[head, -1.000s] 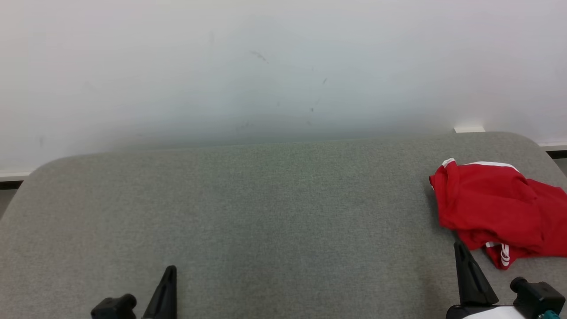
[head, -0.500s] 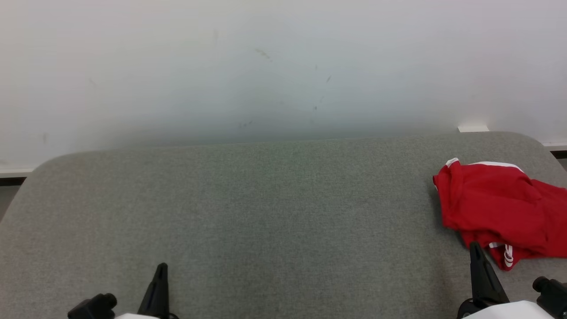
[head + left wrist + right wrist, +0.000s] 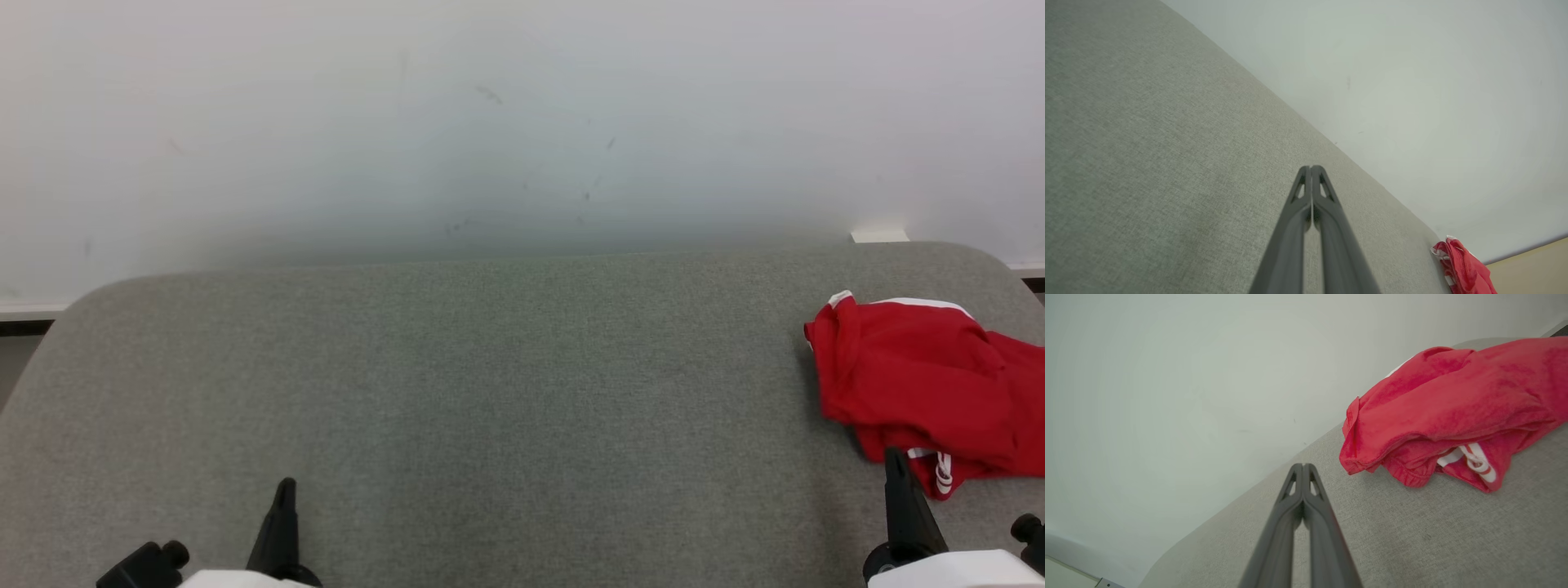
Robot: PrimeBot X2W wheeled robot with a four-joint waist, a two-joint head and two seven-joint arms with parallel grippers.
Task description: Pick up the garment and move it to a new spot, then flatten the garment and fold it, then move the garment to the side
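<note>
Sitting bunched at the counter's [image 3: 490, 392] far right edge, red garment [image 3: 914, 384] is hanging partly off imo. Both claws, left [image 3: 284, 490] & right [image 3: 896, 457], are pinched closed, holding nothing. Grabbing w/o opening risks shoving it overboard.

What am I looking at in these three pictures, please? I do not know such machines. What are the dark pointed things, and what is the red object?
This is a wheeled robot with two arms. One picture comes from a camera on its head, looking down at a grey felt-covered table against a white wall. The other two come from cameras on its wrists, each looking along that arm's own fingers. The dark pointed things are its grippers: the left gripper at lower left, the right gripper at lower right. Both are shut and hold nothing. The red object is a crumpled garment with white trim, lying at the table's right end, just beyond the right gripper's tip.
</note>
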